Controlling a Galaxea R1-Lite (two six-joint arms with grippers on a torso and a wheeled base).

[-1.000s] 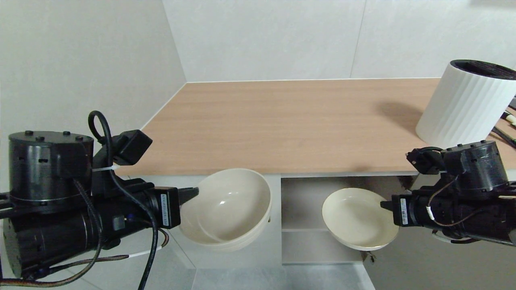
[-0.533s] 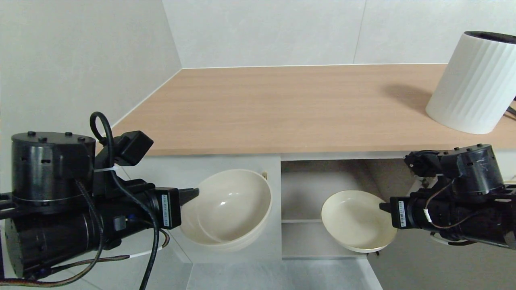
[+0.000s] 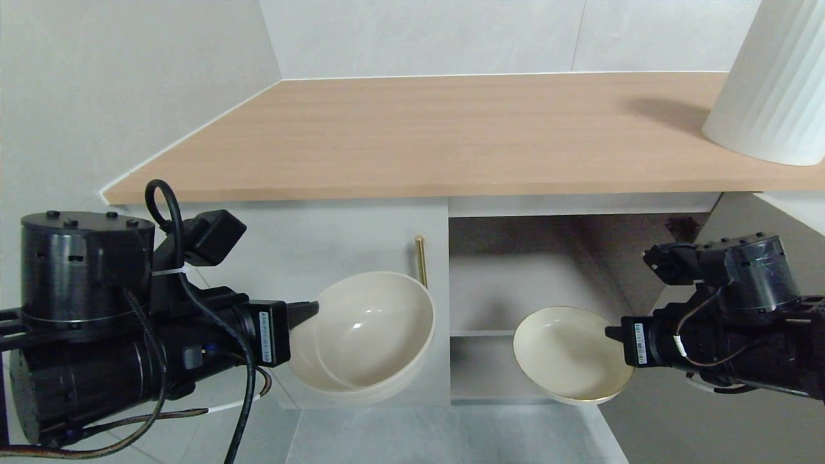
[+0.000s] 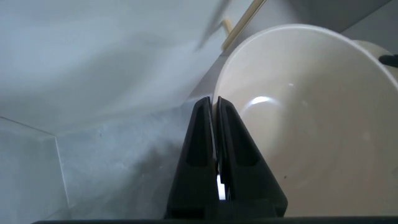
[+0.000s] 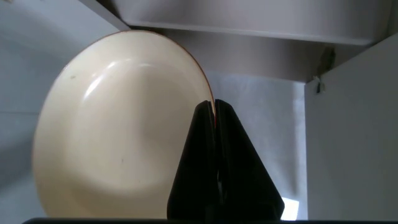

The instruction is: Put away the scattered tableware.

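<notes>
Stowing both dishes in the open cabinet (image 3: pixel 535 283) beneath the table (image 3: pixel 451 135) looks like the step in hand. The deep bowl (image 3: pixel 367 335) hangs below the table's front edge, before the closed door (image 3: pixel 309 258). The left jaws are pinched narrow on its rim. It should travel level toward the opening, low enough to clear the table's underside. The shallow plate (image 3: pixel 567 351), clamped at its rim by the right jaws, hangs just before the inner shelf (image 3: pixel 470 333). It is probably best slid in flat first, so the dishes do not knock. Such thin rim grips may slip, so go slowly. The cabinet's depth is shadowed, the white ribbed container (image 3: pixel 773 84) at the table's right edge is cropped, and the bowl covers the foot of the brass handle (image 3: pixel 420 254).
</notes>
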